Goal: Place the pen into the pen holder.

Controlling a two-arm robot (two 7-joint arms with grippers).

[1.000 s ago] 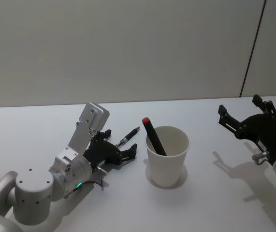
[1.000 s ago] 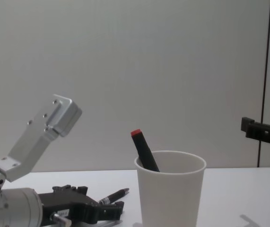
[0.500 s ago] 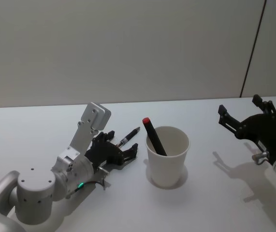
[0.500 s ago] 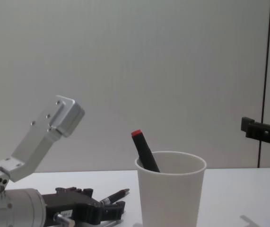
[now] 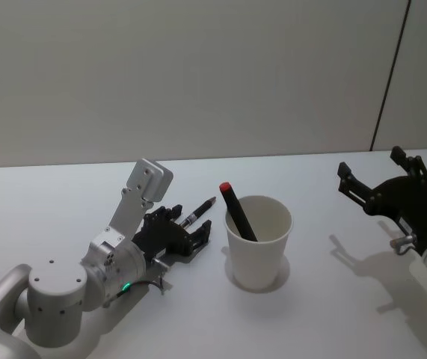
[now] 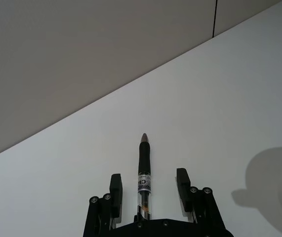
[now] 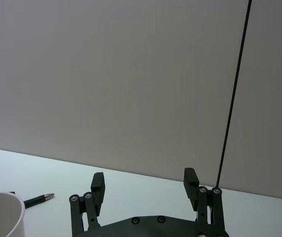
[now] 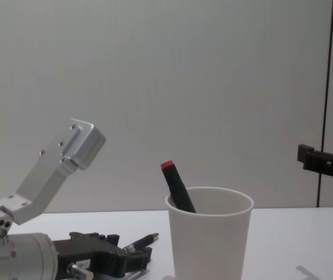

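Step in hand: taking hold of the pen (image 5: 199, 212), flat on the table (image 5: 56, 194) just left of the pen holder (image 5: 258, 243), tip aimed far and right. Left claw (image 5: 191, 226) low over it, spread wide, one finger on each side of the barrel, neither seen touching. From the left wrist, barrel roughly centred in the gap, near end under the palm. To do it well: settle down until the fingers nearly meet the table, close squarely across the barrel, and keep it from rolling or skidding away. Then lift high enough to clear the rolled rim, tilt tip-down, and mind the red-capped marker (image 5: 235, 212) already leaning inside against the left wall. Right claw (image 5: 370, 166) parked at the right above the table, spread, holding nothing.
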